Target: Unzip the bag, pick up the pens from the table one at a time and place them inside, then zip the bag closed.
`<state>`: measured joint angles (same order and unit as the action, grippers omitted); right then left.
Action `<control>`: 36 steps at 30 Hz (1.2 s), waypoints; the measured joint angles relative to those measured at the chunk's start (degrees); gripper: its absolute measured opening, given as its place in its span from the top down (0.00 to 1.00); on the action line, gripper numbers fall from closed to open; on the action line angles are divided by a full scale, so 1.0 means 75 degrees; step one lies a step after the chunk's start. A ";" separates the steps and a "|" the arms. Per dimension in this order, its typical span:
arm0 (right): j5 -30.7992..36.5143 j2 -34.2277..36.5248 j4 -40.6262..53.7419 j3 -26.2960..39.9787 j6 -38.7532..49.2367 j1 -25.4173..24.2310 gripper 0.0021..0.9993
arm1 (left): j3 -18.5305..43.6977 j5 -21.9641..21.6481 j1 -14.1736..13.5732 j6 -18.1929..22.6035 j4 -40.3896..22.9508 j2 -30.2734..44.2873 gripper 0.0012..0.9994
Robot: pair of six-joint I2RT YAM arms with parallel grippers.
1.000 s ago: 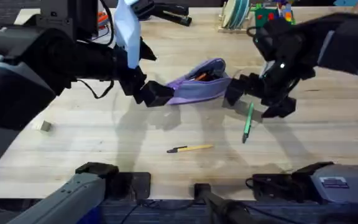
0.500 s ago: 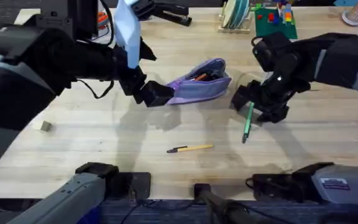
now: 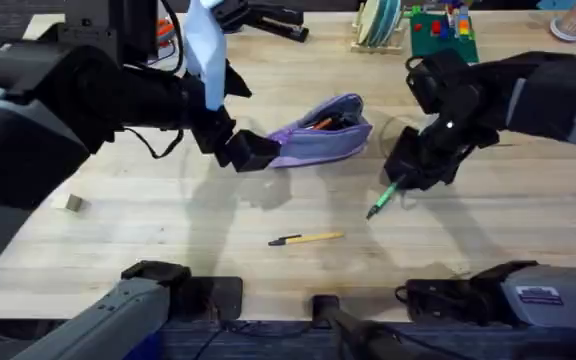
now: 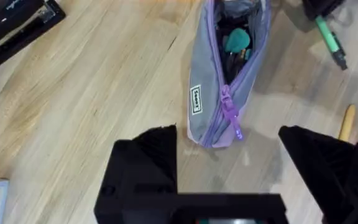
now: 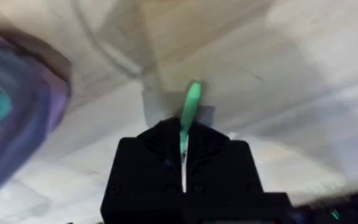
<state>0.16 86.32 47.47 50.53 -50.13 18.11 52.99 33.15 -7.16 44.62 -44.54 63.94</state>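
The lilac bag [image 3: 323, 135] lies unzipped on the table [image 3: 168, 220], with items showing inside. In the left wrist view the bag [image 4: 207, 81] has its zipper pull [image 4: 230, 113] near the closer end. My left gripper [image 3: 253, 150] stands open at the bag's left end, and its fingers [image 4: 148, 162] hover above that end without gripping it. My right gripper [image 3: 410, 172] is shut on the green pen [image 3: 381, 200], just right of the bag; the green pen [image 5: 191, 102] sticks out from between the fingers. The yellow pen [image 3: 308, 238] lies in front of the bag.
A small block [image 3: 71, 203] lies at the left. Along the back edge are a black stapler [image 3: 273, 20], a rack of discs [image 3: 378, 22] and a green toy set [image 3: 443, 30]. Open tabletop lies in front of the yellow pen.
My right gripper has closed on the green pen and swung it from lying upright in view to a slant toward the lower left. The left arm and bag have not moved.
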 joint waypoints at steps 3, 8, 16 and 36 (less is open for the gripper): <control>0.0006 0.0004 0.0492 0.0215 0.0063 0.0000 0.97 | 0.0000 0.0000 0.0000 0.0000 0.0004 0.0003 0.01; 0.0017 -0.0018 0.1275 0.1445 0.0072 0.0000 0.97 | 0.0000 0.0000 0.0000 0.0000 0.0024 0.0000 0.01; 0.0038 -0.0210 0.1629 0.3644 -0.0526 0.0000 0.97 | 0.0000 0.0000 0.0000 0.0000 0.0061 0.0003 0.01; 0.0422 0.0300 0.1046 0.3878 -0.3578 0.0408 0.97 | 0.0000 0.0000 0.0000 0.0000 0.0339 0.0000 0.01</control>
<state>3.33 88.57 55.31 79.61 -76.97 21.17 52.99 33.15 -7.16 44.62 -42.00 63.94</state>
